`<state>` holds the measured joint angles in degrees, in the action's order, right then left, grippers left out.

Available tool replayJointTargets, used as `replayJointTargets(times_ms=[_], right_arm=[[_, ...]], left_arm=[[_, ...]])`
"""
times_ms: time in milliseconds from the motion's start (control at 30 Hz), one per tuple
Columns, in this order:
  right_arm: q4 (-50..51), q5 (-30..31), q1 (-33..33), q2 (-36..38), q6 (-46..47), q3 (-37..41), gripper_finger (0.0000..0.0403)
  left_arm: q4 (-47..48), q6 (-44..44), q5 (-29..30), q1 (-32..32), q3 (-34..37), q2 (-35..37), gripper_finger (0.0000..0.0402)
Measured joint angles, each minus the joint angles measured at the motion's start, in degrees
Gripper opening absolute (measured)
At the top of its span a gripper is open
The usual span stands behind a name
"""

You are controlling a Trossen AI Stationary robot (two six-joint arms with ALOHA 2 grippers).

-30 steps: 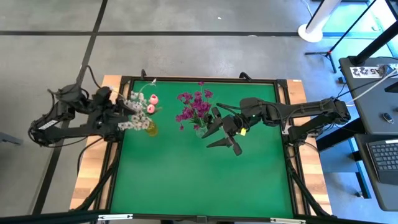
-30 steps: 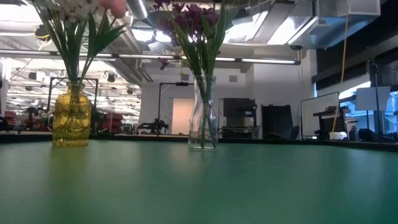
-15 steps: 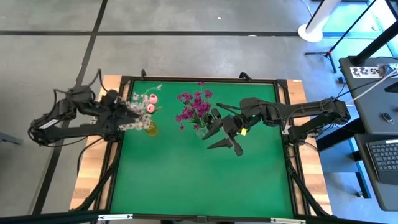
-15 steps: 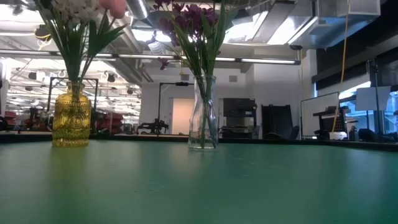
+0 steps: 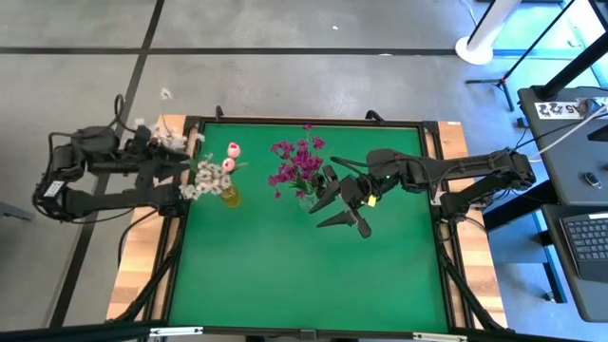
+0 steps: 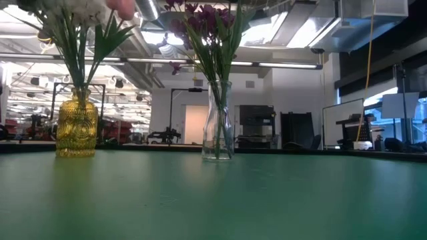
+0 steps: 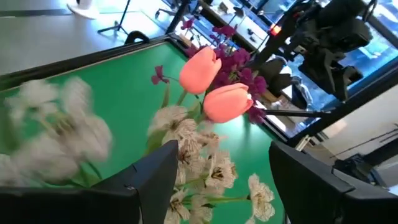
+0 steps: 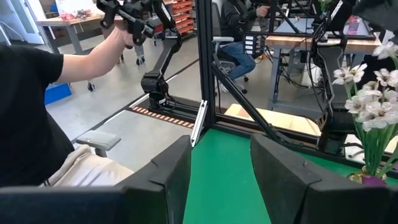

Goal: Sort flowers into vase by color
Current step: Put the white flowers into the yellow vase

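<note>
Two vases (image 5: 231, 197) filled w/ flowers (image 5: 299, 163) — grippers (image 5: 334, 204) both open, empty.

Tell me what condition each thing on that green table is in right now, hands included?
Yellow vase: upright, holding the white and pink flowers.
Clear vase: upright, holding the purple flowers.
Left hand: open, empty, at the table's left edge beside the yellow vase.
Right hand: open, empty, beside the clear vase.
Table: green mat bare in front of the vases.
</note>
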<state>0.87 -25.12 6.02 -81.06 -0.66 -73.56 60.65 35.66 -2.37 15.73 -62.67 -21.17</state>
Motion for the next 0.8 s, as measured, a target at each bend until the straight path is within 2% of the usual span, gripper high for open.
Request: replayJointTargets(times_ms=[267, 500, 633, 800], right_arm=[[-3.79, 0.31, 0.00, 0.00, -0.02, 0.00, 0.0166], [-16.46, 6.83, -1.06, -0.69, -3.65, -0.15, 0.0166], [-14.44, 6.90, -5.19, -2.56, -4.36, -5.00, 0.0166], [-5.46, 6.08, -9.85, -9.10, -8.48, -14.29, 0.0166]], left_arm=[[-5.73, 0.13, -5.42, -0.02, 4.93, -2.17, 0.0245], [-11.96, -0.24, -10.49, 0.00, 9.74, -4.70, 0.0245], [-12.59, -0.29, -11.06, -0.01, 9.97, -5.82, 0.0245], [-14.03, -0.35, -12.35, -0.02, 9.99, -5.95, 0.0245]])
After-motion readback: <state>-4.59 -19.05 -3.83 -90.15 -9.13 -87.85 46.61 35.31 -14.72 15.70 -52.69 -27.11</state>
